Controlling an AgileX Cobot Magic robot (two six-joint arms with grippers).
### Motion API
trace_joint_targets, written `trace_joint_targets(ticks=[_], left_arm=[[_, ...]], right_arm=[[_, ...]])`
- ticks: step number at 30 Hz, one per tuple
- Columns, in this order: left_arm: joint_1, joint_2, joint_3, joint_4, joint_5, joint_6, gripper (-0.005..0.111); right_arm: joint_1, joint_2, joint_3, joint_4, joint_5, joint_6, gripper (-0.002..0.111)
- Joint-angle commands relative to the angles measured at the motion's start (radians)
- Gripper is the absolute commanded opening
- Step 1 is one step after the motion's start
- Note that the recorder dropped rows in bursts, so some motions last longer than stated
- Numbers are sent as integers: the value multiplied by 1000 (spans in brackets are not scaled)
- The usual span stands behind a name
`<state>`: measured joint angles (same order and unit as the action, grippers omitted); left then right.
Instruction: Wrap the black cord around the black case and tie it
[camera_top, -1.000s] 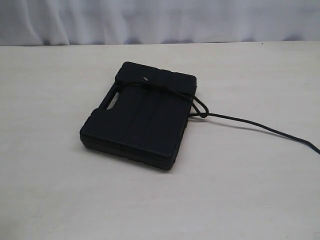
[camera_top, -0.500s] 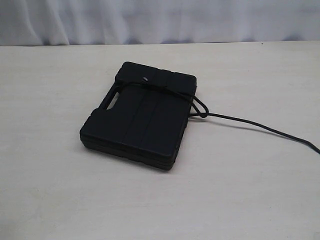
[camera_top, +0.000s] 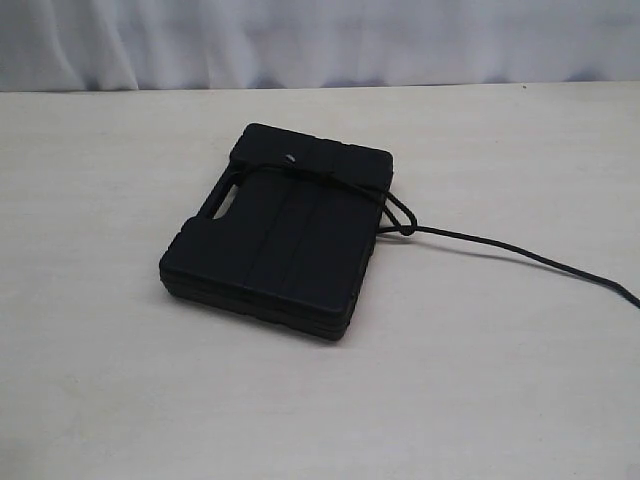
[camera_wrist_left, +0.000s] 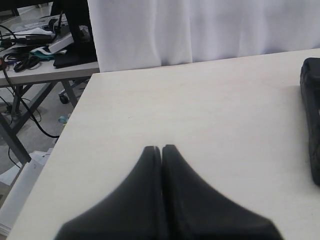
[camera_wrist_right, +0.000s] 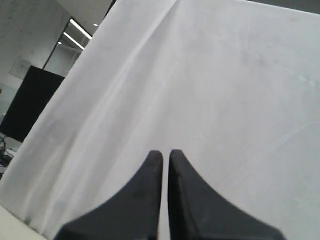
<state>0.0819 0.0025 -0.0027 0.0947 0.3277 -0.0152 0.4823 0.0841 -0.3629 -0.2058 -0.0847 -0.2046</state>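
The black case (camera_top: 280, 230) lies flat on the pale table, its handle slot toward the left. The black cord (camera_top: 330, 181) crosses the lid near the far end, forms a small loop (camera_top: 400, 218) beside the case's right edge and trails off to the right (camera_top: 540, 256). Neither gripper appears in the exterior view. In the left wrist view my left gripper (camera_wrist_left: 161, 148) is shut and empty above bare table, with an edge of the case (camera_wrist_left: 312, 115) off to one side. My right gripper (camera_wrist_right: 165, 153) is shut on nothing and faces the white curtain.
A white curtain (camera_top: 320, 40) hangs behind the table's far edge. The left wrist view shows the table's side edge (camera_wrist_left: 70, 125), and beyond it a second bench with cables and equipment (camera_wrist_left: 35, 45) and the floor.
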Motion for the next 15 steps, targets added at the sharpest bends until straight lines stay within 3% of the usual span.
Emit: trace_joint_targets(ticks=[1, 15], left_arm=[[5, -2, 3, -2, -5, -8, 0], [5, -2, 3, 0, -7, -8, 0]], right_arm=[[-135, -84, 84, 102, -27, -24, 4], [-329, -84, 359, 173, -22, 216, 4]])
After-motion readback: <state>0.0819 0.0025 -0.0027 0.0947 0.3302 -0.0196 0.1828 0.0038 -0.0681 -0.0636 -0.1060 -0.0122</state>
